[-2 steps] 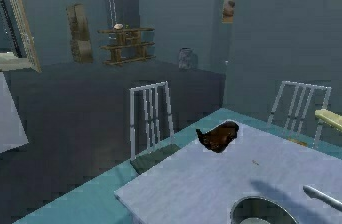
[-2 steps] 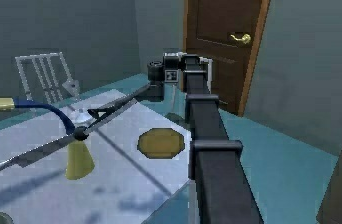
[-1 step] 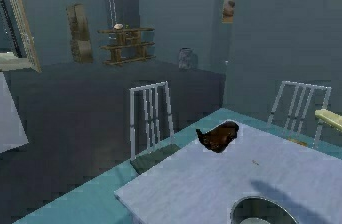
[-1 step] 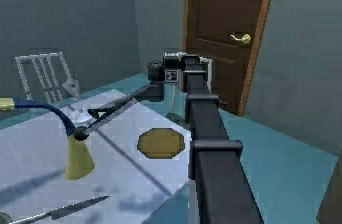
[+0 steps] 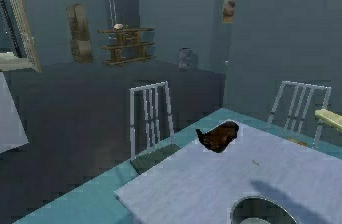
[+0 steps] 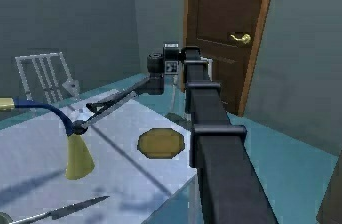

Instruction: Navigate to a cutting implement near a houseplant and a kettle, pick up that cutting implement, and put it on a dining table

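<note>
Spreading across the lower part of the forward view, the table has a pale blue-grey top, and it appears again in the arm side view. A brown door with a brass handle stands in the far wall of the arm side view. The dark arm rises from the bottom edge and reaches out over the table's corner. Two white chairs stand at the far edge of the table in the forward view, and another chair shows at the arm side view's left. Against the back wall are a shelf with small things on it, a tall brown piece to its left and a jar on the floor to its right.

On the table are a yellow cone under a thin blue curved rod, a round tan disc near the arm, a metal bowl at the near edge, and a dark brown lump near the chairs.

What looks like a knife, long, slim and grey, lies flat on the table at the arm side view's bottom left, apart from the cone.

The gripper points its thin fingers toward the rod and cone. Whether it holds anything cannot be told, nor how its fingers are set.
</note>
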{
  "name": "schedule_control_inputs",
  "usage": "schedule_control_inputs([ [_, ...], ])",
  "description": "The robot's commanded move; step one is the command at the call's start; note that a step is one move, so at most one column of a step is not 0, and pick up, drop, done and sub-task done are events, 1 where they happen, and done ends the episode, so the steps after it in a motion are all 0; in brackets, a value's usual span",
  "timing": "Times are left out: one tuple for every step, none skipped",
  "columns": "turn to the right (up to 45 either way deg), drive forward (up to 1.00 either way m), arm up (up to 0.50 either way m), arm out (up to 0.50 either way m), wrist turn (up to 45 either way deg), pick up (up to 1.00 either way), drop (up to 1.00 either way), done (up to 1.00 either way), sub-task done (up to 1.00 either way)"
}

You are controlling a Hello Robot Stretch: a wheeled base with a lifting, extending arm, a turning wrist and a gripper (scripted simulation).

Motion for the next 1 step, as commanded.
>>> schedule_control_inputs([
  [0.0, 0.00, 0.00, -0.08, 0.0, 0.00, 0.00, 0.00, 0.00],
])
